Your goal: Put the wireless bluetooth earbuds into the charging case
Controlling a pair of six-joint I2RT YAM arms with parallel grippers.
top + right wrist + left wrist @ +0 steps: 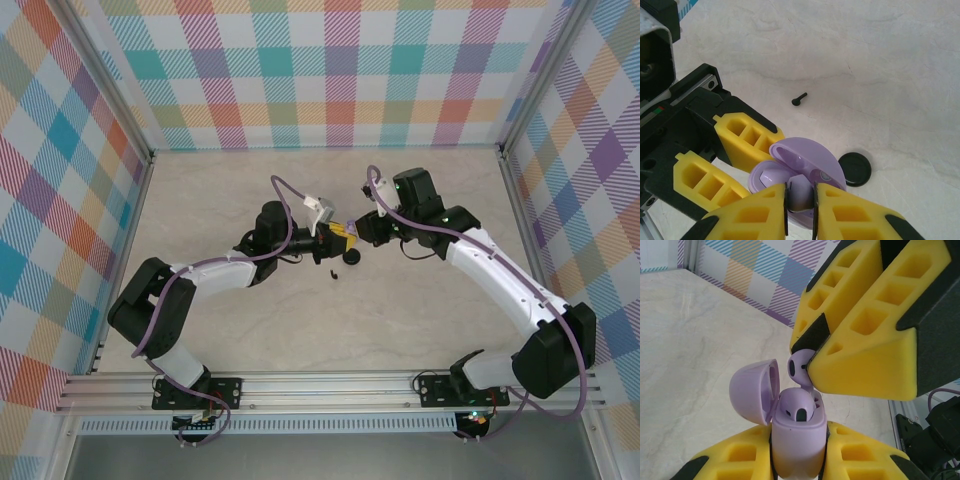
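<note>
Above the middle of the tabletop (pixel 890 75), your left gripper (pixel 797 432) has its jaws clenched on the open lilac charging case (pixel 795 452), where one lilac earbud (pixel 797 407) is already seated. The right gripper (pixel 800 202) pinches the second lilac earbud (pixel 799 366) just over the mouth. Treat that bud as featherlight, hard and glossy, so it may twist or squirt out. Hold it by the head, which seems to be where the pads sit.
</note>
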